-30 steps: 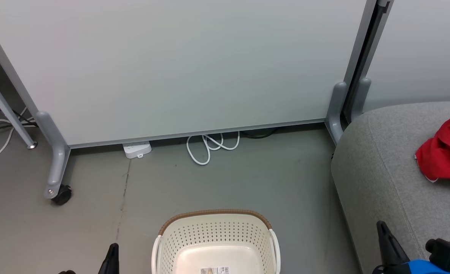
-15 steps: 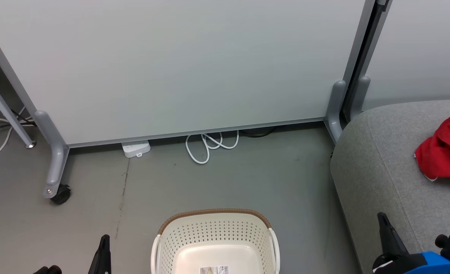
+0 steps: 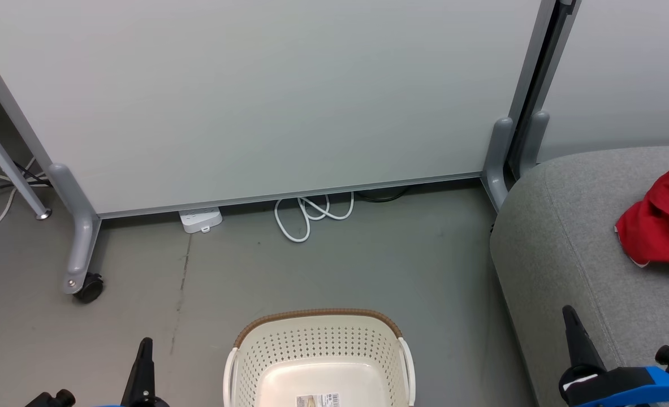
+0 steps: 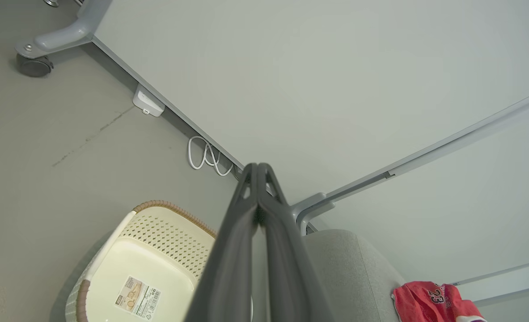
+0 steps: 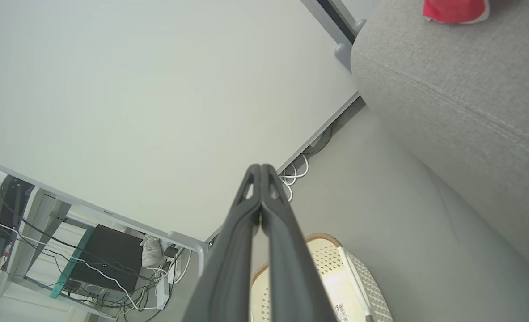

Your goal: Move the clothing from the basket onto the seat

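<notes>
The cream basket (image 3: 317,345) with its brown rim stands on the floor at the bottom centre, holding nothing but a paper label (image 3: 318,401); it also appears as the basket (image 4: 157,241) and the basket (image 5: 358,286). Red clothing (image 3: 659,226) lies bunched on the grey seat (image 3: 566,249) at the right, and the red clothing (image 4: 429,302) shows white numerals. My left gripper (image 3: 143,353) is shut left of the basket, with its fingers (image 4: 257,197) pressed together. My right gripper (image 3: 570,322) is shut by the seat's front edge, its fingers (image 5: 260,192) touching.
A pale partition panel (image 3: 266,96) on castor feet (image 3: 88,288) stands behind the basket. A white power strip (image 3: 200,220) and a coiled white cable (image 3: 311,215) lie at its base. A desk leg (image 3: 6,169) and cables are at the far left.
Both grippers have risen a little in the head view, the left one drifting leftwards. The camera has tilted slightly. Basket and clothing stay put.
</notes>
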You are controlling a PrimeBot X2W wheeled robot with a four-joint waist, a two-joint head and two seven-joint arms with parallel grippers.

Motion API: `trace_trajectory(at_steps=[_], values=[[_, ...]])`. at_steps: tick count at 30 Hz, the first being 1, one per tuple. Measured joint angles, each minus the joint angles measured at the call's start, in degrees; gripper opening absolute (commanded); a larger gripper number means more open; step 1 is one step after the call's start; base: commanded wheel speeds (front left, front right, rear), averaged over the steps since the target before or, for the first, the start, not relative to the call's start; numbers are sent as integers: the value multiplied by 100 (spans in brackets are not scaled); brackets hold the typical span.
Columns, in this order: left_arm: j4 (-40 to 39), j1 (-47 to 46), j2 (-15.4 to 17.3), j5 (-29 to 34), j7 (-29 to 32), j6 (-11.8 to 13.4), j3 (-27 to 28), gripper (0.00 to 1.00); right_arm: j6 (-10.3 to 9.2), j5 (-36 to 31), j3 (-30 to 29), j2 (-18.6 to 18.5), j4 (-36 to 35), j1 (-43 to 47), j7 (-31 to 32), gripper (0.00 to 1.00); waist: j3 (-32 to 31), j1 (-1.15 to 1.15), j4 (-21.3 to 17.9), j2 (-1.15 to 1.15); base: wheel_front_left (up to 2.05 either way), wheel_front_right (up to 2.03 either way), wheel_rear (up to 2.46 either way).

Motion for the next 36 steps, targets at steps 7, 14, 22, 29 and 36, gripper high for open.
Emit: trace_trajectory(at_steps=[7,14,22,29,36], values=[[-57,-45,-5,-444,116,-1,76,0,-1,530,1,0,30,-96,41,0,12,0,-9,0,0,0,0],[-112,-110,-11,-859,240,0,156,0,-1,1024,0,-1,66,-177,79,0,24,0,-18,0,0,0,0],[-168,-158,-14,-1298,359,0,222,0,-1,1564,0,-1,104,-236,118,0,37,0,-28,0,0,0,0],[-216,-214,-18,-1657,466,-1,297,0,-2,1990,-1,-2,127,-321,138,0,49,0,-37,0,0,0,0],[-257,-257,-20,-1992,564,-1,352,0,-3,2397,-1,-3,154,-386,180,0,61,0,-45,0,0,0,0]])
